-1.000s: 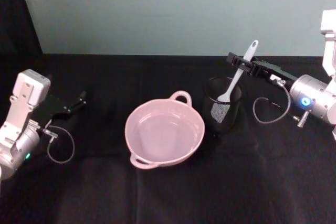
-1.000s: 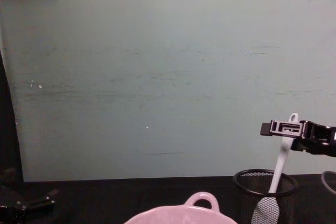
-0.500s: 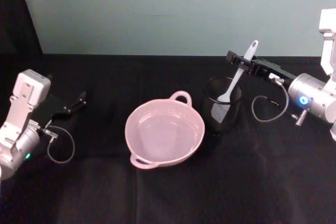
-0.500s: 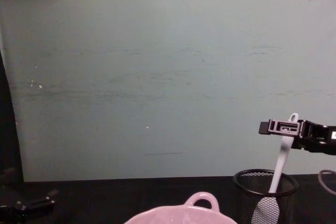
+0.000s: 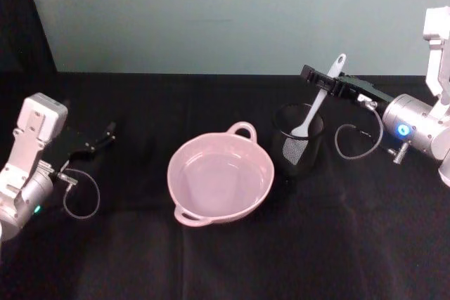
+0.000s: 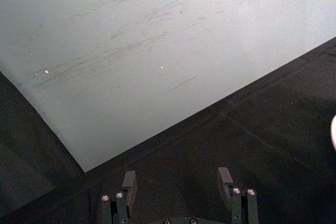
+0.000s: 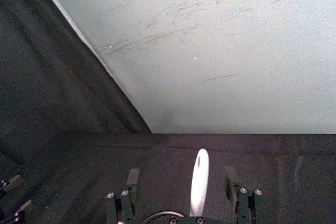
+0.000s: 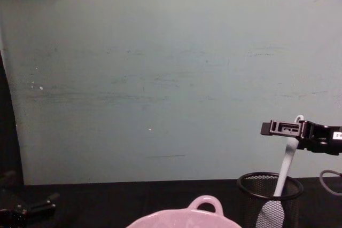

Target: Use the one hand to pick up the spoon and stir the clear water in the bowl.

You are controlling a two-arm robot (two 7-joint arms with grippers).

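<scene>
Black table (image 5: 225, 265), teal wall (image 5: 211, 19).
R hand (image 5: 323, 81) open astride spoon (image 5: 314, 110) handle, not gripping; spoon in mesh cup (image 5: 299, 151), 3 o'clock of bowl (image 5: 220, 177). L hand (image 6: 177, 181) open, empty, 9 o'clock.

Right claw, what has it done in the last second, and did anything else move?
The right claw crept a little toward the robot's left and slightly up, open around the handle of the white spoon, not gripping it. The spoon stayed standing in the black mesh cup. The pink bowl did not move. The left claw stayed parked, open.
</scene>
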